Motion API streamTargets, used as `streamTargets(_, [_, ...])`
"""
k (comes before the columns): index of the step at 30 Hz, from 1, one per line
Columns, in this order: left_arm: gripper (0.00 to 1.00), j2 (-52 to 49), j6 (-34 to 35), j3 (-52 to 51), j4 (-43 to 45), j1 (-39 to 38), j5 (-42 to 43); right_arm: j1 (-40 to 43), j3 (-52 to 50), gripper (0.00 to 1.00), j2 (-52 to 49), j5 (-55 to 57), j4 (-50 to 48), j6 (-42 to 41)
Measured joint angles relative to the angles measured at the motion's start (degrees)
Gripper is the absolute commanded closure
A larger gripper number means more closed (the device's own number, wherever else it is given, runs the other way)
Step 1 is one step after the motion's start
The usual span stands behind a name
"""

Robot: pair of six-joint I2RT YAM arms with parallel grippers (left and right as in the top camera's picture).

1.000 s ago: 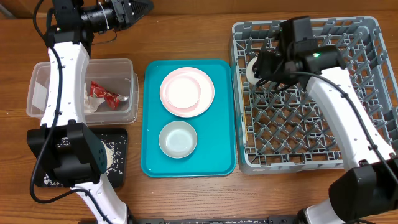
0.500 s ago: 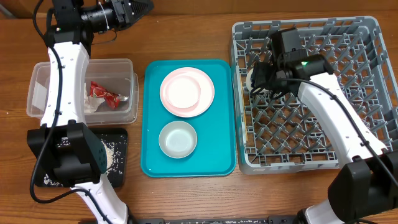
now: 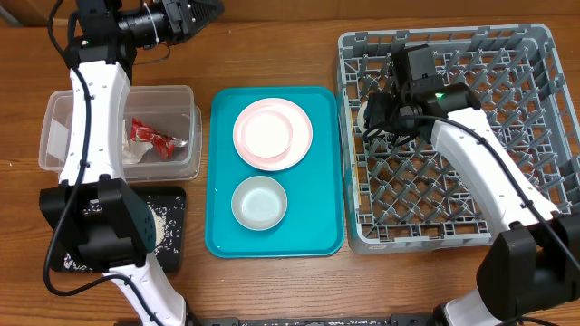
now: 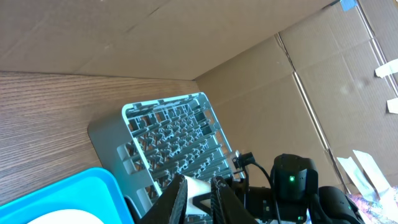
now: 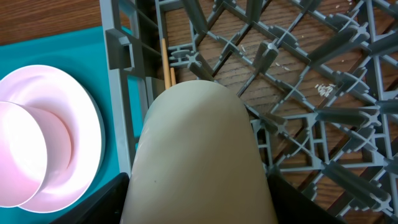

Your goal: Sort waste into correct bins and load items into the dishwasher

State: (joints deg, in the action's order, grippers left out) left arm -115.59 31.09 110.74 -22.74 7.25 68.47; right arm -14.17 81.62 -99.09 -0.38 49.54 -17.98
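My right gripper [image 3: 375, 114] is shut on the small white cup [image 3: 366, 109] and holds it over the left edge of the grey dish rack [image 3: 435, 243]. In the right wrist view the cup [image 5: 199, 149] fills the centre between the dark fingers [image 5: 109, 202], above the rack's pegs [image 5: 292, 118]. The large pink plate [image 3: 297, 150] carries the smaller pink dish [image 3: 264, 132], and the grey bowl [image 3: 259, 201] sits below them. My left gripper [image 3: 201, 13] is raised at the far left, empty, its fingers [image 4: 177, 200] nearly together.
The teal serving tray [image 3: 319, 226] holds the plate, dish and bowl. The clear tub [image 3: 177, 92] holds the red wrapper [image 3: 150, 136] and white napkin [image 3: 134, 156]. The black tray [image 3: 172, 258] with rice grains [image 3: 159, 223] lies under my left arm.
My right gripper has moved down a little with the cup, lower over the rack's left side. The left arm has not moved.
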Motion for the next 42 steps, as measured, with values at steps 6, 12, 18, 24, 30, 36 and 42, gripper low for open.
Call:
streamTargets(6, [0.67, 0.0, 0.02, 0.0, 0.0, 0.0, -0.02, -0.02, -0.02, 0.53, -0.13, 0.0, -0.5, 0.02])
streamTargets(12, [0.61, 0.0, -0.2, 0.0, -0.02, 0.0, 0.0, 0.0, -0.02, 0.42, -0.15, 0.0, -0.5, 0.0])
streamTargets(18, [0.61, 0.0, -0.2, 0.0, -0.02, 0.0, 0.0, -0.02, -0.02, 0.28, -0.15, 0.02, -0.52, -0.02])
streamTargets(24, [0.62, 0.0, -0.2, 0.0, 0.0, 0.0, 0.02, -0.02, -0.02, 0.25, -0.15, 0.15, -0.5, 0.02])
streamTargets(30, [0.62, 0.0, -0.2, 0.0, -0.02, 0.0, 0.02, -0.02, -0.02, 0.25, -0.15, 0.46, -0.44, 0.0])
streamTargets(36, [0.66, 0.0, -0.2, 0.0, -0.02, 0.0, 0.04, -0.02, -0.02, 0.26, -0.15, 4.55, -0.7, 0.31])
streamTargets(42, [0.66, 0.0, -0.17, 0.0, -0.02, 0.0, 0.04, -0.02, 4.22, 0.36, -0.57, 8.17, 1.01, 4.48])
